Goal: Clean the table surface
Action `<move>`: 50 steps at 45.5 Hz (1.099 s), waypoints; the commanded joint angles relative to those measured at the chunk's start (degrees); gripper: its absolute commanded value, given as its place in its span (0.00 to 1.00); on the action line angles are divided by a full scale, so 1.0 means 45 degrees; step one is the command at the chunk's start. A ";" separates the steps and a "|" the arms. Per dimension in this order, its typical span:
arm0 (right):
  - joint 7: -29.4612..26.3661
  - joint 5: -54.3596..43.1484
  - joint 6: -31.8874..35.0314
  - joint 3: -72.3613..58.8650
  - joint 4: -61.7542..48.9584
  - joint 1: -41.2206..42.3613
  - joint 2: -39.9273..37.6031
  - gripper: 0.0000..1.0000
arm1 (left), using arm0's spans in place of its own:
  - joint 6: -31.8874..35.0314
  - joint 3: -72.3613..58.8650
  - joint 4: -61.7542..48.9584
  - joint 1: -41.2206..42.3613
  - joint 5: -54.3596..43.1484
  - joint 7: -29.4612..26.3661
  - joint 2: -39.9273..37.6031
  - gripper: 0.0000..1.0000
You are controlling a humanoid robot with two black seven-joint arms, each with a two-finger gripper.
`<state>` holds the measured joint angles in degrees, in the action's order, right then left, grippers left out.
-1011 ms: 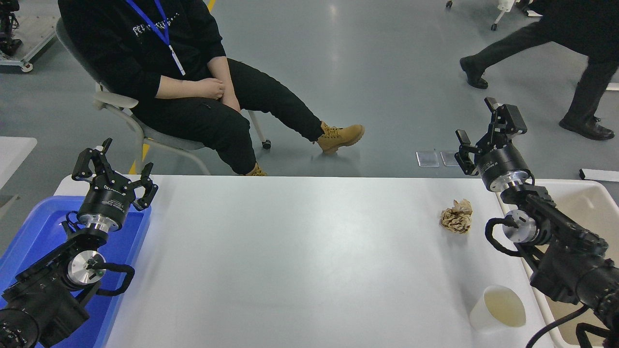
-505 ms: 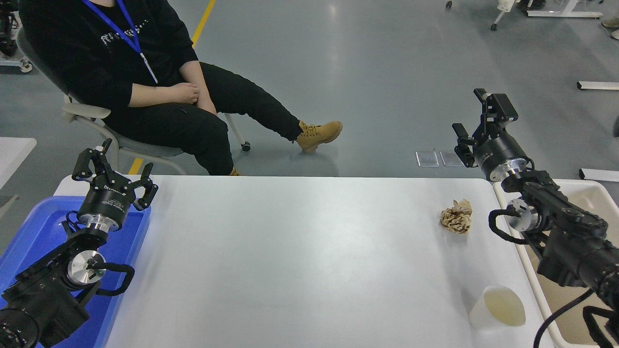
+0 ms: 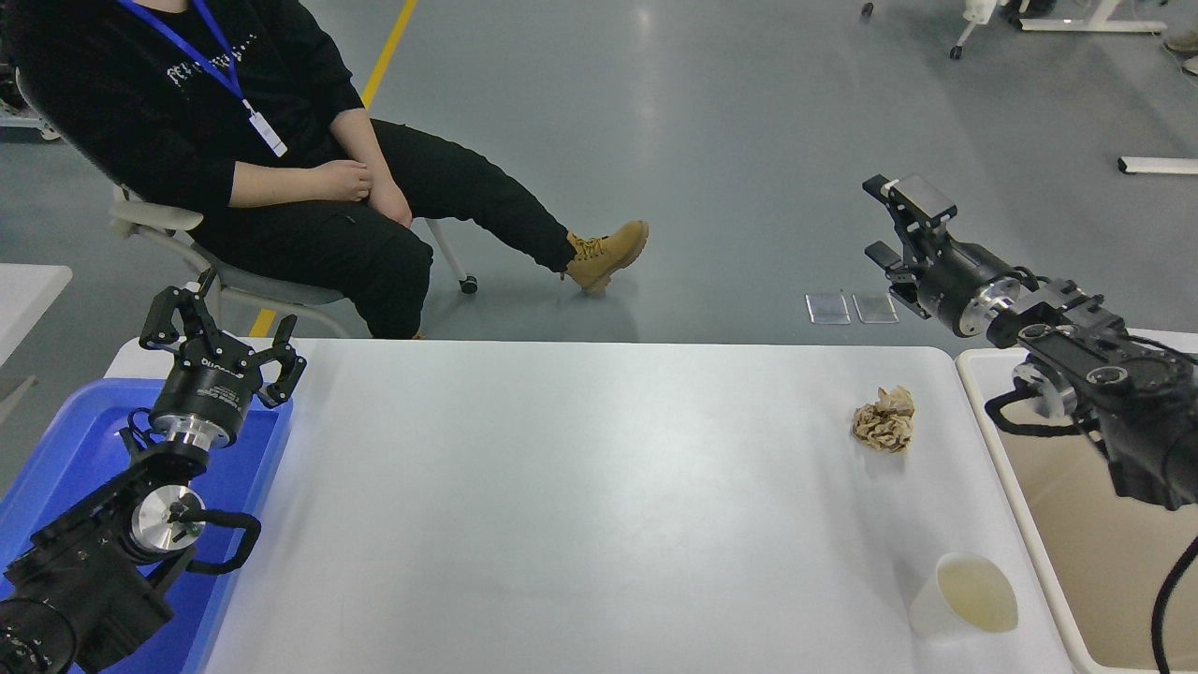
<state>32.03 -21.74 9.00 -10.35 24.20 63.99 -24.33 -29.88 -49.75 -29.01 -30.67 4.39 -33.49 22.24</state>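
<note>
The white table surface (image 3: 580, 505) fills the middle of the head view. A crumpled brown paper ball (image 3: 883, 419) lies on it at the right. A white paper cup (image 3: 964, 597) lies tipped near the front right corner. My right gripper (image 3: 891, 217) is open and empty, raised past the table's far right corner, above and behind the paper ball. My left gripper (image 3: 220, 314) is open and parked at the lower left over the blue tray.
A blue plastic tray (image 3: 56, 468) sits at the table's left end. A beige rectangular bin (image 3: 1076, 524) stands at the right end under my right arm. A person sits on a chair (image 3: 281, 168) beyond the far left edge.
My right arm has swung right and back, and its gripper has turned to point left. The seated person has shifted left. A person walking at the top right has left the view.
</note>
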 commanded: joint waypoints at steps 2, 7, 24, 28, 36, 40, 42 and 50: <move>0.0069 -0.2763 0.0227 -0.3147 -0.0066 0.1014 -0.0706 0.99 | 0.0000 0.0000 0.0001 0.0000 0.0002 0.0000 0.0000 1.00; 0.0439 -0.4620 0.0227 -0.3480 0.0129 0.1208 -0.1233 0.99 | 0.0000 0.0000 0.0001 0.0000 0.0002 0.0000 0.0000 1.00; 0.2256 -1.0284 0.0227 -0.4828 0.4718 0.2557 -0.4826 0.99 | 0.0000 0.0000 0.0001 0.0000 0.0002 0.0000 0.0000 1.00; 0.2256 -1.1320 0.0227 -0.4828 0.5090 0.2303 -0.5470 0.99 | 0.0000 0.0000 0.0001 0.0000 0.0002 0.0000 0.0000 1.00; 0.2256 -1.1771 0.0110 -0.4672 0.5364 0.0918 -0.6506 0.99 | 0.0000 0.0000 0.0001 0.0000 -0.0017 0.0000 0.0000 1.00; 0.2256 -1.1771 0.0051 -0.4613 0.5364 0.0234 -0.6819 0.99 | 0.0000 0.0000 0.0001 0.0000 0.0002 0.0000 0.0000 1.00; 0.2256 -1.1771 0.0051 -0.4575 0.5403 -0.0040 -0.6956 0.99 | 0.0000 0.0000 0.0001 0.0000 0.0002 0.0000 0.0000 1.00; 0.2256 -1.1810 0.0012 -0.4087 0.6319 -0.0841 -0.7464 0.99 | 0.0000 0.0000 0.0001 0.0000 0.0002 0.0000 0.0000 1.00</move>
<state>41.94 -72.99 9.35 -30.63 48.07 65.43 -53.77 -29.89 -49.75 -29.00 -30.68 4.37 -33.49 22.24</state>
